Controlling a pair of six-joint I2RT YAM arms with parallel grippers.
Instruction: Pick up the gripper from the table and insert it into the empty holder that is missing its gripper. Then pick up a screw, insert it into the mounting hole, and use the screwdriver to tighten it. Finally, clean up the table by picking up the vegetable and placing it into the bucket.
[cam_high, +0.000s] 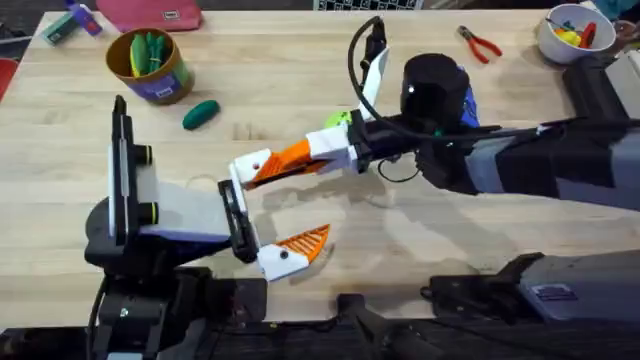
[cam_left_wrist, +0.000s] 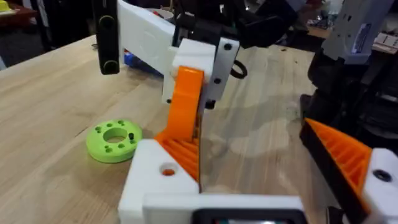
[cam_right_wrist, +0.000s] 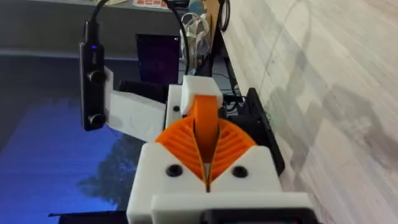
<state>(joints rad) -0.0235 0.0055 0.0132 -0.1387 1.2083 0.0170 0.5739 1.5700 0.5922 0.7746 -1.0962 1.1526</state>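
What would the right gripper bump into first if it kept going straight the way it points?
Probably the left gripper: the right gripper is shut on the orange gripper piece, already at its upper white finger base.

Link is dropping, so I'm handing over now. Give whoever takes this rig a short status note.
Right end effector: shut on the orange ribbed wedge-shaped fingertip piece, pressing it against the white plastic finger base of the left arm.
Left end effector: open, holding nothing.
Dark green oblong toy vegetable: on the table beside the round yellow-lined bucket.
Blue cylindrical screwdriver: on the table, partly hidden by the right arm.
Done: piece picked up.
Left: confirm seating, screw and tighten, bin the vegetable.
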